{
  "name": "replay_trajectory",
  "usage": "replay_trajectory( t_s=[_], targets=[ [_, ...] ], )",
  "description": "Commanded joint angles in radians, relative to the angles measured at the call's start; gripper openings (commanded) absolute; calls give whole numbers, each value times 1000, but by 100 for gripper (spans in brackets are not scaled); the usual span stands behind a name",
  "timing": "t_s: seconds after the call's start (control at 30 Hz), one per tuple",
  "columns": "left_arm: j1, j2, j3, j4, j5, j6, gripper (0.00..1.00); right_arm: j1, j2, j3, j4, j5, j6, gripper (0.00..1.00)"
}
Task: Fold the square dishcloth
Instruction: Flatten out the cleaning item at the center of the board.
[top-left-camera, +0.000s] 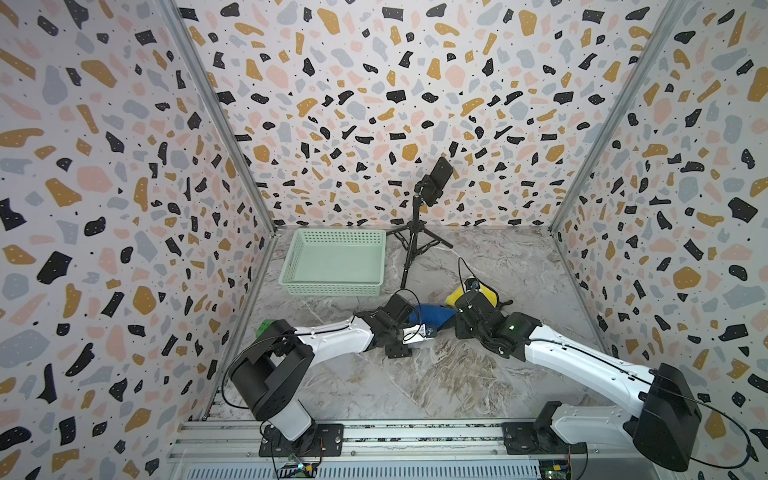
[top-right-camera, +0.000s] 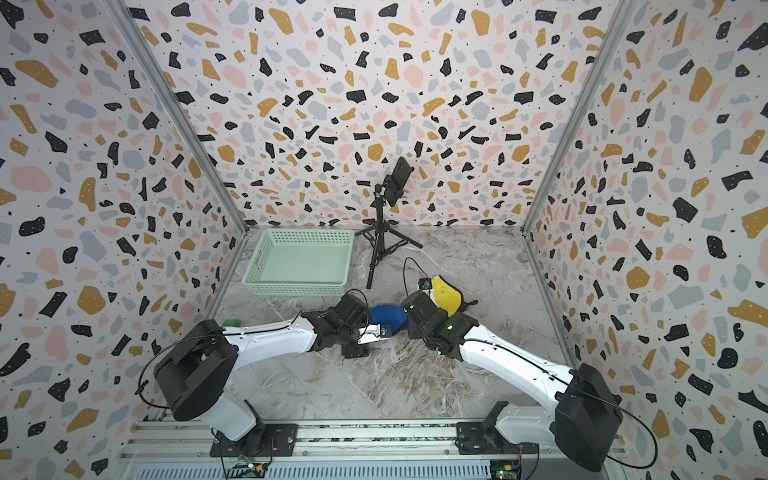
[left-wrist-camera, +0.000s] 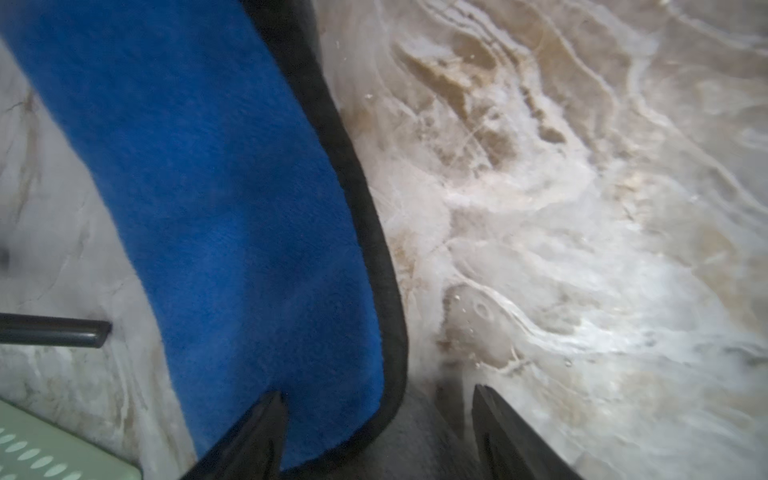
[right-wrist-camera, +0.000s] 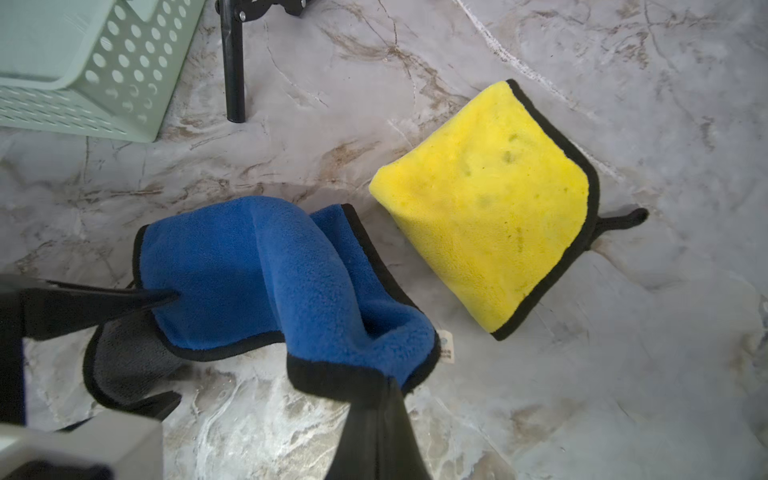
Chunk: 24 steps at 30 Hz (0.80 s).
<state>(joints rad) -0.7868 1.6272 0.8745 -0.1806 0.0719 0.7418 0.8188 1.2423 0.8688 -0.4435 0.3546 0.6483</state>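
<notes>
Two pairs of jaws meet at the blue dishcloth (right-wrist-camera: 266, 266), which lies crumpled near the middle of the surface (top-left-camera: 436, 374), between both arms. The right jaws are closed and pinch its black border at one corner. This corner is lifted, and a raised fold runs from it across the cloth. The left jaws stand apart around the opposite corner. In the right wrist view one finger (right-wrist-camera: 124, 297) lies on the blue side and the other finger (right-wrist-camera: 158, 405) is beside the grey underside. They do not squeeze the cloth. In the left wrist view the black border ends between the two fingers, close to one of them.

The surface is marbled in grey and beige. Three walls (top-left-camera: 374, 83) with a speckled pattern of black, ochre and pink close it in, and a metal rail (top-left-camera: 415, 432) at the front carries the arm bases.

A folded yellow cloth (right-wrist-camera: 490, 199) with a black border lies just beside the blue one, not touching it. In both top views the right arm hides a part of it. Farther back stands a mint green basket (top-left-camera: 332, 286) near the left wall. Next to it is a black tripod (top-left-camera: 415, 245) holding a phone (top-left-camera: 438, 178), and one tripod leg reaches toward the cloths. A small green thing (top-left-camera: 266, 326) shows behind the left arm; I cannot tell what it is.
</notes>
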Motion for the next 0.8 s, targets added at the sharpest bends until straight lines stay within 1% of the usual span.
replay_trajectory(
  t_s=[0.0, 0.1, 0.23, 0.3, 0.37, 0.47, 0.63, 0.77],
  targets=[
    [-14, 34, 54, 54, -43, 5, 70, -16, -29, -19, 35, -31, 9, 0],
    [-23, 80, 88, 44, -72, 6, 63, -32, -42, -42, 51, -49, 14, 0],
    [-25, 121, 128, -1, -95, 10, 48, -46, -66, -73, 67, -68, 17, 0],
    [-24, 126, 131, -26, -103, 15, 38, -51, -78, -84, 69, -69, 14, 0],
    [-25, 119, 137, -53, -115, 16, 25, -55, -91, -90, 69, -70, 9, 0],
    [-25, 77, 143, -112, -102, 1, 13, -55, -102, -86, 68, -82, -6, 0],
    [-25, -70, 128, -226, -13, -27, 0, -55, -119, -67, 63, -94, -39, 0],
    [-25, -175, 113, -278, -5, -39, 0, -55, -154, -41, 42, -112, -76, 0]
  ],
)
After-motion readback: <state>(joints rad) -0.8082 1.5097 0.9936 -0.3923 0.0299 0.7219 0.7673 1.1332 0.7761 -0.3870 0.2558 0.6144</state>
